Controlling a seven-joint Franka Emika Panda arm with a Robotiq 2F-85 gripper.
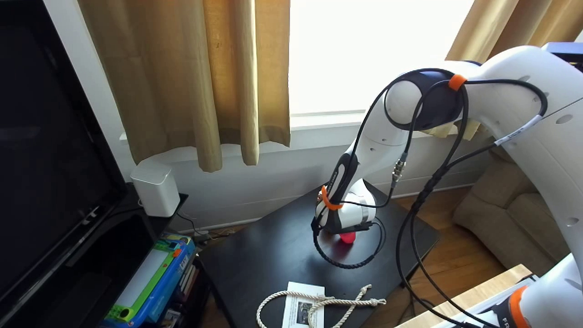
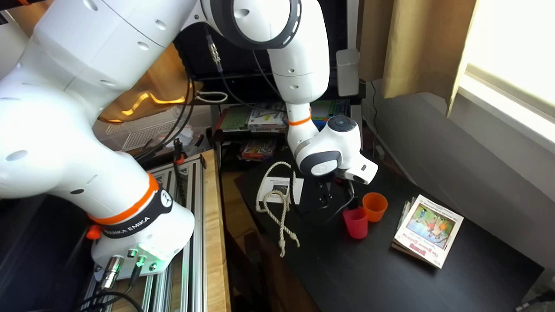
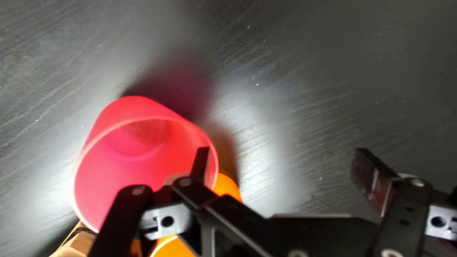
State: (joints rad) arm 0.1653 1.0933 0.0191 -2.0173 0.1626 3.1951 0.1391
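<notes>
My gripper is open above the dark table, with nothing between its fingers. In the wrist view, one finger overlaps the mouth of a red cup, near its inner wall; I cannot tell whether it touches. The other finger is well outside the cup, over bare tabletop. The red cup also shows in both exterior views, mostly hidden by the wrist in one. An orange cup stands close beside the red one. In the wrist view, the orange cup is partly hidden behind the red cup and the gripper.
On the dark table lie a stack of books, a white booklet and a pale rope across it. A wall and window sill border the table. A cable loops below the wrist.
</notes>
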